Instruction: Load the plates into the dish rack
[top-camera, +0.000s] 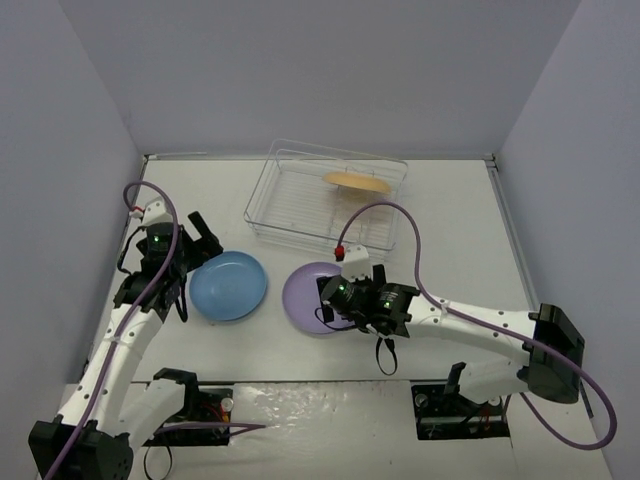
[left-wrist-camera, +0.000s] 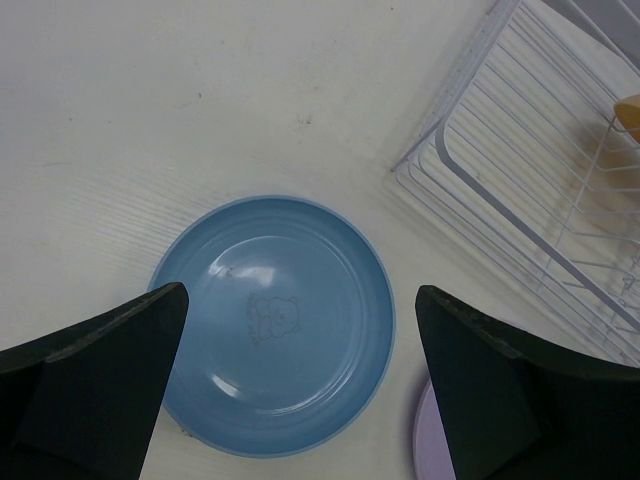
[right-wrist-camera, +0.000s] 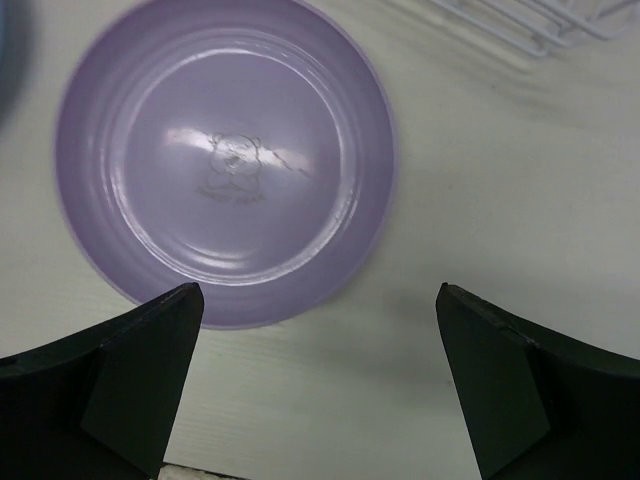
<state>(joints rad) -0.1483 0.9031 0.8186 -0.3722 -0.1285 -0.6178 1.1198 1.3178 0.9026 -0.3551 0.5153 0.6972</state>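
Note:
The light blue plate (top-camera: 229, 285) lies flat on the table, and in the left wrist view (left-wrist-camera: 275, 325) it is below my fingers. My left gripper (top-camera: 203, 240) (left-wrist-camera: 300, 293) is open and empty, hovering over the plate's far-left rim. The lavender plate (top-camera: 308, 290) (right-wrist-camera: 225, 160) lies flat to its right. My right gripper (top-camera: 330, 302) (right-wrist-camera: 320, 290) is open and empty above that plate's near-right rim. The yellow-orange plate (top-camera: 355, 181) (left-wrist-camera: 628, 115) stands among the dividers in the wire dish rack (top-camera: 290, 215) (left-wrist-camera: 500, 200).
The rack stands at the back centre, close behind both plates. White walls close in the table at the left, back and right. A purple cable (top-camera: 400, 215) loops over the rack's right part. The arm bases (top-camera: 190, 405) sit at the near edge.

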